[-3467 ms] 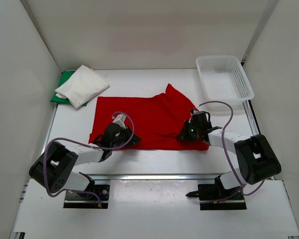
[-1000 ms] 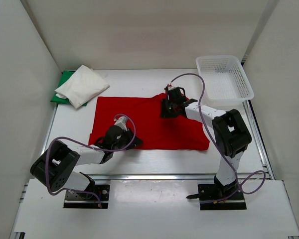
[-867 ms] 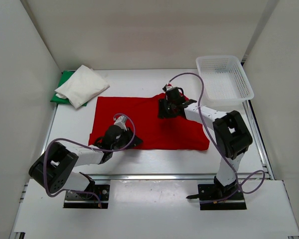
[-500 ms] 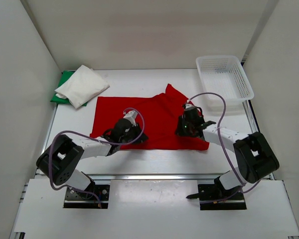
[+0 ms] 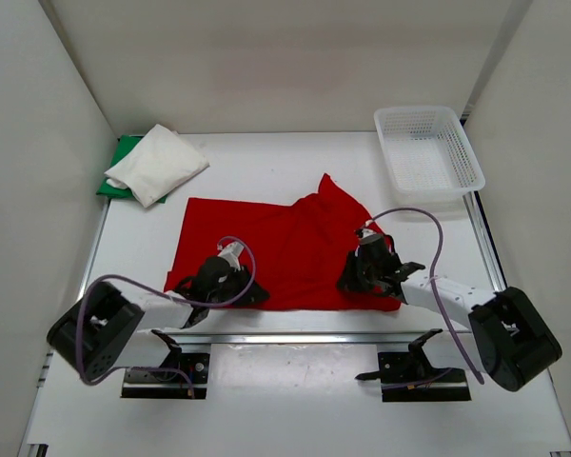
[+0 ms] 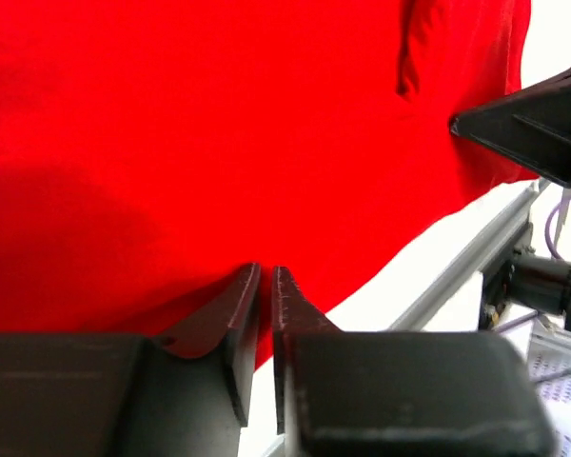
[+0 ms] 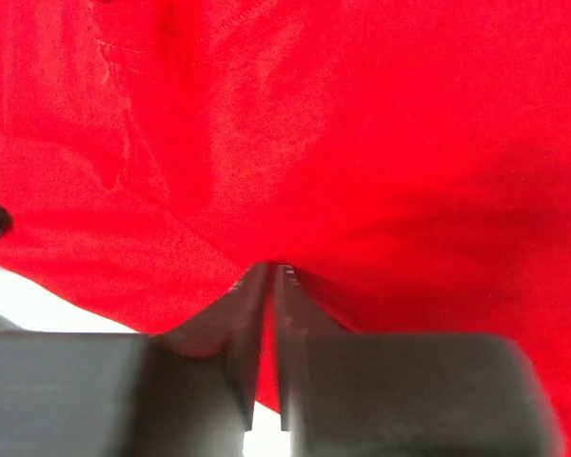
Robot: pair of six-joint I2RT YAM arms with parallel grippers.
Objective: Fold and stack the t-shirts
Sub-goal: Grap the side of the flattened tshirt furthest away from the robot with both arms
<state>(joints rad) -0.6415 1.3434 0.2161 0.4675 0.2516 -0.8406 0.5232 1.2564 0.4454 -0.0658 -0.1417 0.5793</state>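
- Worktop [image 5: 266,157]: white surface that carries all three shirts and the basket.
- Red t-shirt [image 5: 276,243]: spread mostly flat at the centre, its near hem close to the near edge. One part rises to a peak pointing toward the far edge.
- Basket [image 5: 423,109]: white mesh, upright at the far right corner. All three shirts lie outside it, on the worktop.
- White t-shirt [image 5: 157,164]: folded bundle at the far left corner, resting on the green one.
- Green t-shirt [image 5: 122,148]: under the white bundle, only its edges showing.
- Left gripper [image 6: 265,276]: at the left part of the red near hem, jaws nearly together, pinching red cloth.
- Right gripper [image 7: 271,271]: at the right part of the same hem, jaws pressed together on red cloth.
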